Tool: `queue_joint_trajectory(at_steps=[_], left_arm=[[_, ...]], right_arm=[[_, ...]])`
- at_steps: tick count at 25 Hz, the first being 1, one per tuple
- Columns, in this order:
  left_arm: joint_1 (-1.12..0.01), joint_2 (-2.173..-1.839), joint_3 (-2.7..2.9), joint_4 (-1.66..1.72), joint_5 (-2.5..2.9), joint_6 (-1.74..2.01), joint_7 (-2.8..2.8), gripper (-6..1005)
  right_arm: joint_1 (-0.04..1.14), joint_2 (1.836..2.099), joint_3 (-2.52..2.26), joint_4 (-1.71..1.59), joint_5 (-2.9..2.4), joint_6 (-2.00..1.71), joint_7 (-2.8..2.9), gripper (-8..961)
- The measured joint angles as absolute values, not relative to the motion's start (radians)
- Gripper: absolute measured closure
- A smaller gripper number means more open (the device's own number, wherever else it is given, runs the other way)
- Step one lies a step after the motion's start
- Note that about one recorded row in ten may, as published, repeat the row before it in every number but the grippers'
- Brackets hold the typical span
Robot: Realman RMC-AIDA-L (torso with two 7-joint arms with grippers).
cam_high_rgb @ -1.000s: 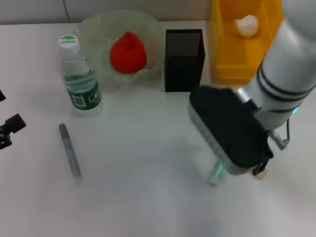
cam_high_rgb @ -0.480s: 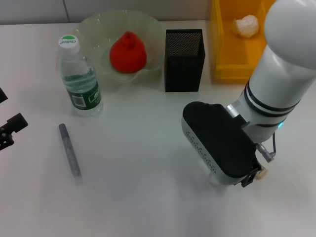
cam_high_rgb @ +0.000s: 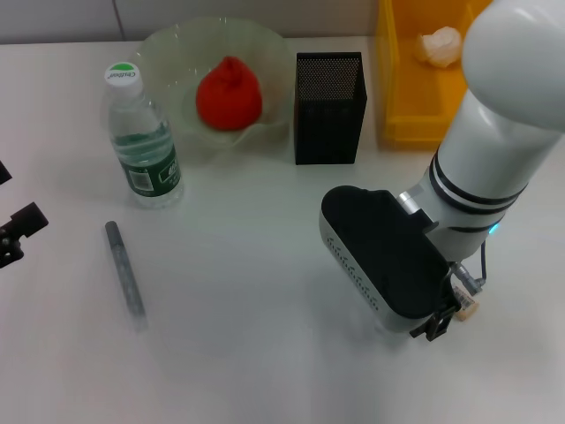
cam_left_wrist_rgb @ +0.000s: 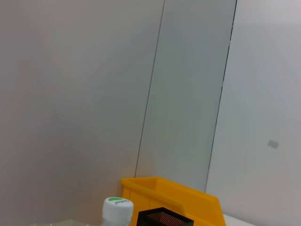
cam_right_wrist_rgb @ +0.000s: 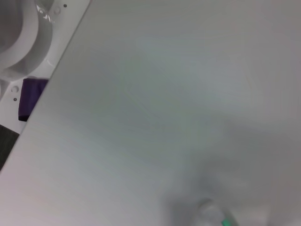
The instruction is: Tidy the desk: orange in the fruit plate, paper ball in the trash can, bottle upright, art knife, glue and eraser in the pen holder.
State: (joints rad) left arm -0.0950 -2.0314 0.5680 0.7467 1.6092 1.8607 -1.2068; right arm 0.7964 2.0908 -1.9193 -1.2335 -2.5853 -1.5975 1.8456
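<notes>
The orange [cam_high_rgb: 228,93] lies in the fruit plate [cam_high_rgb: 172,49] at the back. The bottle [cam_high_rgb: 141,141] stands upright left of it; its cap shows in the left wrist view [cam_left_wrist_rgb: 117,207]. The pen holder [cam_high_rgb: 328,106] stands right of the plate. The paper ball [cam_high_rgb: 440,46] lies in the trash can [cam_high_rgb: 397,97]. The grey art knife [cam_high_rgb: 124,269] lies at the front left. My right gripper [cam_high_rgb: 424,318] is low over the table, front right, under its black wrist housing. The glue is hidden there; a white-green tip [cam_right_wrist_rgb: 221,219] shows in the right wrist view. The eraser [cam_high_rgb: 466,306] peeks out beside the gripper.
My left gripper [cam_high_rgb: 18,231] is parked at the table's left edge, well away from the knife. The left wrist view looks at the back wall, with the trash can [cam_left_wrist_rgb: 174,197] and pen holder [cam_left_wrist_rgb: 164,217] low in it. The table's near edge shows in the right wrist view [cam_right_wrist_rgb: 51,80].
My right arm has lowered and shifted toward the front left. The glue stick that showed under it a second ago is now covered in the head view.
</notes>
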Motion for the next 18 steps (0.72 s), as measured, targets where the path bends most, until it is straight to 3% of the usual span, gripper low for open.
queue_joint_trajectory(at_steps=[12,18], left_arm=[[-0.095,-2.031,0.556,0.744,1.609,1.861,-1.206,185],[-0.095,-2.032,0.552,0.744,1.608,1.862,-1.206,185]], right_arm=[[0.849,2.091,-1.912,-1.130,-2.574,-1.572,1.846,232],[0.852,2.091,-1.913,-1.123,-2.574,-1.556,1.852,484]])
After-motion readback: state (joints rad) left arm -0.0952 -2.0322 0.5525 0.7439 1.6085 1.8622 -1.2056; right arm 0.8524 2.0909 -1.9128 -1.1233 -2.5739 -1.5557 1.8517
